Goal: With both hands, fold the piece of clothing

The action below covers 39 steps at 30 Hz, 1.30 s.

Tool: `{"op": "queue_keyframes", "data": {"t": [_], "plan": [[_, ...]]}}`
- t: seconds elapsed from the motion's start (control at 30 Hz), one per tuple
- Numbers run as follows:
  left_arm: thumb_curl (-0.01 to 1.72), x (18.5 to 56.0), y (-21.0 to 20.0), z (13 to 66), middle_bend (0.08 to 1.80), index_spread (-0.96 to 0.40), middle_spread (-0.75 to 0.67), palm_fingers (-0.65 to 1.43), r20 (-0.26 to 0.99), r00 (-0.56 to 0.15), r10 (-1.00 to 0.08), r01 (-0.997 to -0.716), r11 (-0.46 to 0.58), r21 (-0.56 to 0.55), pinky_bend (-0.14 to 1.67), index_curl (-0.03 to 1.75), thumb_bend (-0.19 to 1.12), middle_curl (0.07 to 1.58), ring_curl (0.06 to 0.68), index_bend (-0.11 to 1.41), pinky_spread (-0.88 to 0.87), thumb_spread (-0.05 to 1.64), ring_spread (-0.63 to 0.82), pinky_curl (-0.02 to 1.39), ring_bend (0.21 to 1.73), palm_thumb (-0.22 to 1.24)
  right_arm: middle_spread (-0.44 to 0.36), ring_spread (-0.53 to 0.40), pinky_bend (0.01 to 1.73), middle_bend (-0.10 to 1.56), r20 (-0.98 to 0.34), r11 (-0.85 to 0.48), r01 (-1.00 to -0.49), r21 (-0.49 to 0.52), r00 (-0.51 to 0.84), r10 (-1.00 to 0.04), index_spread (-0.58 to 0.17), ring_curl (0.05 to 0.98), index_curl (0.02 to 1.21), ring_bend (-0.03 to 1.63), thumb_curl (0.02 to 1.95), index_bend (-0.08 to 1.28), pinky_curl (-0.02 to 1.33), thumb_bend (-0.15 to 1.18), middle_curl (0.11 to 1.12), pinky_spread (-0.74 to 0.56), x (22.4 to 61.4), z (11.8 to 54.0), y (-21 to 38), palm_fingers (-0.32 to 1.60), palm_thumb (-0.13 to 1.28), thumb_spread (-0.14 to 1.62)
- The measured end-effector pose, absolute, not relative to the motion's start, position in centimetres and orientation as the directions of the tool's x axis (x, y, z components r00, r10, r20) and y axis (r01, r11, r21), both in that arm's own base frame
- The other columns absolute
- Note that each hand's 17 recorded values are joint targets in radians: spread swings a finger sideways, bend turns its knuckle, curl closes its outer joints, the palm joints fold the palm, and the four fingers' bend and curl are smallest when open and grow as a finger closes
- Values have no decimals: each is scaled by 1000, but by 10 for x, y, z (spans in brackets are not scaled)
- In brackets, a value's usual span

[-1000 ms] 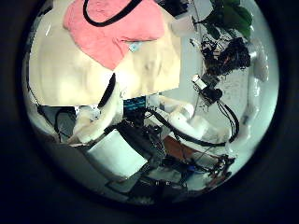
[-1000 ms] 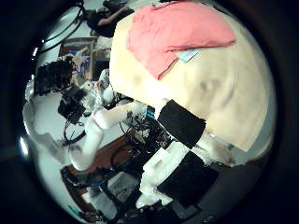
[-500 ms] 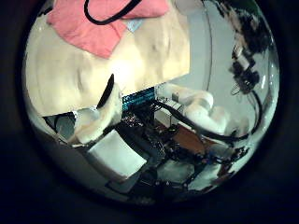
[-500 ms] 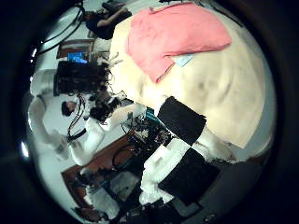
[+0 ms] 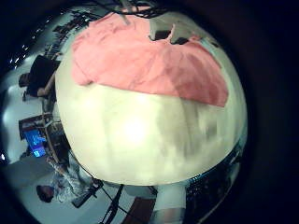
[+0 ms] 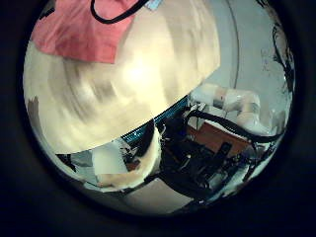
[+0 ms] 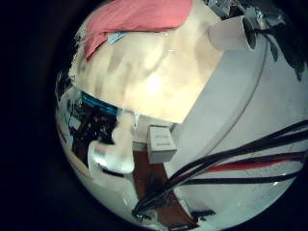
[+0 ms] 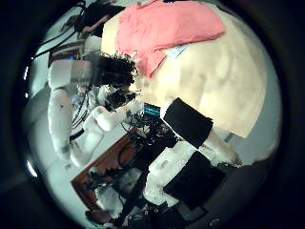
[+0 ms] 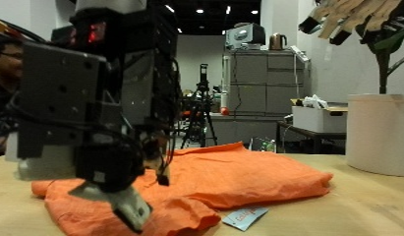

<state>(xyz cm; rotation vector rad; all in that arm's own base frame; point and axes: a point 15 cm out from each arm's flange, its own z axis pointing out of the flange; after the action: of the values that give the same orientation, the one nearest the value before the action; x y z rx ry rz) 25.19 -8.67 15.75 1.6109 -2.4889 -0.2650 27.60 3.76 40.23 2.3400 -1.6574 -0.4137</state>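
On the pale table [image 9: 359, 211] the garment [image 9: 214, 177] lies crumpled and roughly folded, an orange-pink shirt with its label tag [image 9: 245, 217] poking out at the near hem; the left little finger side palm view shows the same cloth [image 5: 149, 67] filling the far part of the surface, with much bare tabletop between it and the near edge. Close to the outside camera one hand [image 9: 110, 118] hangs just over the garment's near corner, its dark body filling that side and a pale fingertip [image 9: 130, 208] pointing down close to the fabric; whether it touches I cannot tell, nor whether its fingers are curled or straight, nor which hand it is. A second hand [image 9: 359, 18] is raised high above the far side of the table, fingers spread and relaxed, holding nothing. The shirt already looks folded in half lengthwise, and I judge this to be the approach step, with both hands not yet gripping the cloth. A tall white cylinder [image 9: 379, 133], apparently a planter, stands at the far edge near the garment's other side. The next move, as I judge it, calls for the raised hand to come down to an edge of the shirt opposite the low hand, and for both to pinch both layers at matching corners before lifting. Bunched fabric at the near corner could make a clean pinch awkward.
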Motion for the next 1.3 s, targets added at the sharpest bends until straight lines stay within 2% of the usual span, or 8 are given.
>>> {"op": "queue_keyframes", "data": {"t": [0.23,0.43,0.5,0.6,0.73,0.8,1.0,1.3], "plan": [[296,267,-91,132,199,196,359,-7,29,-415,-909,-887,411,211,355,271,-29,321,192,141,443,930,506,308,514,252,14,109,234,223,-84,-321,-878,356,312,-946,-351,178,334,427,248,178,256,-7,374,356,275,403,35,436,582,1322],[306,274,-89,126,312,182,206,180,11,-404,-915,-898,399,185,289,282,-28,351,186,175,376,918,425,288,506,270,14,106,231,222,-76,-316,-877,362,311,-947,-342,180,334,421,253,179,255,-8,374,354,274,401,33,432,606,1325],[313,275,-88,126,477,140,95,375,2,-400,-916,-901,394,183,237,294,-20,402,184,187,279,916,311,271,515,294,14,107,232,218,-81,-317,-868,383,310,-947,-339,180,334,420,253,179,255,-8,373,353,271,394,33,431,612,1327],[333,278,-84,125,630,39,-60,712,-12,-405,-914,-898,395,196,344,294,19,457,196,157,22,933,63,281,605,413,14,107,230,224,-81,-316,-865,388,310,-947,-338,181,333,417,255,178,254,-9,375,353,269,390,33,434,620,1323],[382,280,-79,126,774,-98,-235,1020,-31,-413,-910,-891,396,223,586,313,68,565,269,186,-317,961,-252,368,768,620,14,108,230,224,-82,-315,-866,388,308,-948,-336,182,332,415,258,178,253,-9,377,353,270,389,33,434,629,1326],[423,278,-76,128,788,-169,-295,1131,-30,-408,-912,-890,390,236,710,327,90,610,336,193,-438,965,-345,418,940,707,14,102,229,223,-81,-315,-867,386,308,-948,-331,183,333,415,257,179,253,-9,377,353,270,390,33,436,633,1327],[513,284,-72,147,829,-344,-418,1132,-34,-401,-915,-897,385,217,988,432,90,743,464,339,-604,968,-448,544,1172,818,14,94,221,226,-81,-315,-867,386,308,-948,-322,187,333,421,263,180,250,-7,379,350,272,388,33,446,652,1331],[610,290,-65,192,873,-510,-509,1011,-29,-389,-921,-900,373,227,1113,633,35,917,529,466,-650,974,-462,606,1282,845,0,16,224,249,-65,-334,-861,383,336,-940,-298,203,323,477,320,164,249,-9,389,191,303,339,37,481,772,1227]]}}
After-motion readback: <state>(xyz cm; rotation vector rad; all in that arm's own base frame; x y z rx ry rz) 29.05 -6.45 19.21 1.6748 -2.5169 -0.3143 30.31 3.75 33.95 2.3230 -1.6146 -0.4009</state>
